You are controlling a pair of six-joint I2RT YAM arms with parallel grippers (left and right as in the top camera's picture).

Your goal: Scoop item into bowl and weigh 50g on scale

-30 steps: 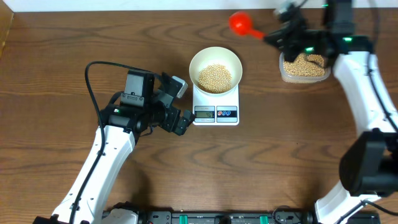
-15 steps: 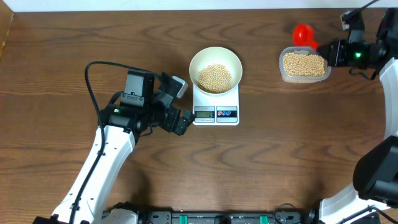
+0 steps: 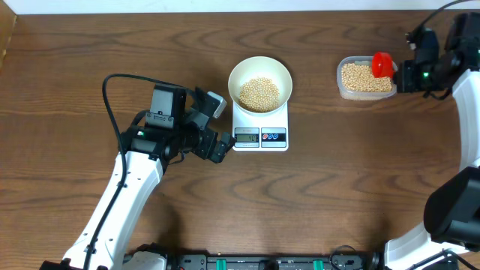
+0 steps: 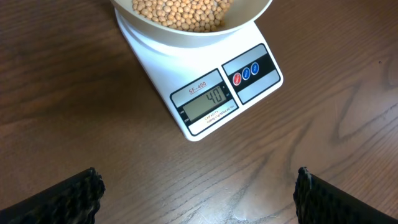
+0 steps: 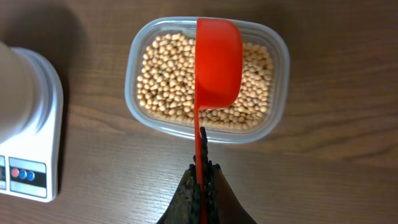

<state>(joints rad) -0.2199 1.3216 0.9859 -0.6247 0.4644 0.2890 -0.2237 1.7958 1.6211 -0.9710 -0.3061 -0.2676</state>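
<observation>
The white bowl (image 3: 259, 81) stands on the white scale (image 3: 261, 129) and holds a heap of tan beans (image 3: 259, 92). In the left wrist view the scale's display (image 4: 208, 102) reads 40. My left gripper (image 3: 217, 125) rests just left of the scale, open and empty, with the table showing between its fingers (image 4: 198, 186). My right gripper (image 3: 403, 73) is shut on the thin handle of a red scoop (image 5: 219, 62). The scoop's head is turned on its side above the right part of a clear tub (image 5: 205, 78) full of beans.
The clear tub (image 3: 367, 79) sits at the back right, a hand's width right of the scale. A black cable (image 3: 112, 105) loops up from the left arm. The table's far edge runs along the top of the overhead view.
The right arm has carried the red scoop from near the bowl back to the right, and it now hangs over the tub's right end. The left arm has not moved.
</observation>
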